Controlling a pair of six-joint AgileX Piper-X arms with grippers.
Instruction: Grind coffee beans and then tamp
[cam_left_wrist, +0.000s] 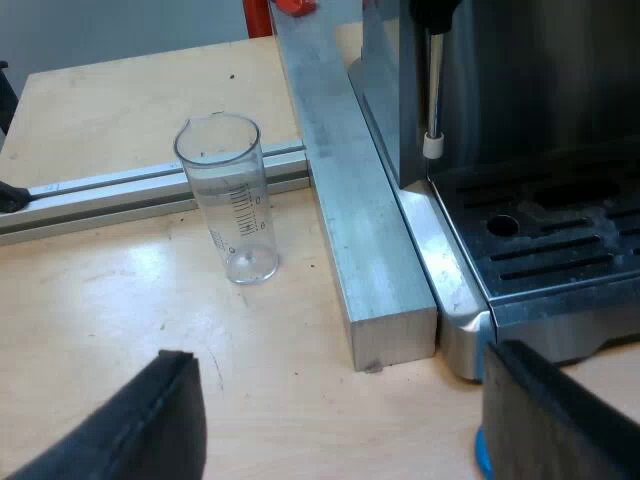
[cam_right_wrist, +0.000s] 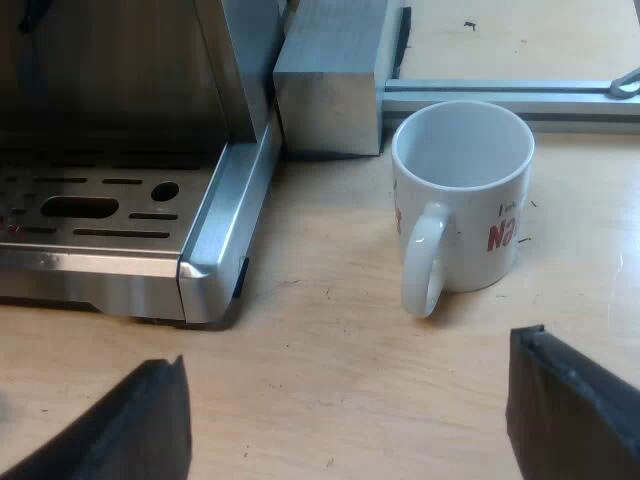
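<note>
A clear measuring glass (cam_left_wrist: 232, 200) stands upright and empty on the wooden table, beside an aluminium block. My left gripper (cam_left_wrist: 340, 420) hovers open a short way from it, nothing between its black fingers (cam_left_wrist: 140, 420). A bit of something blue (cam_left_wrist: 482, 455) peeks out by one finger. The espresso machine's drip tray (cam_left_wrist: 560, 240) and steam wand (cam_left_wrist: 432, 90) lie just beyond the block. In the right wrist view a white mug (cam_right_wrist: 462, 195) with red lettering stands upright and empty, its handle towards me. My right gripper (cam_right_wrist: 350, 410) is open in front of it, holding nothing.
Aluminium block (cam_left_wrist: 350, 200) and a rail (cam_left_wrist: 120, 190) run along the machine's side. A red object (cam_left_wrist: 290, 6) shows beyond the block. Another block (cam_right_wrist: 330, 75) and rail (cam_right_wrist: 500, 95) stand behind the mug, beside the machine's corner (cam_right_wrist: 215, 270).
</note>
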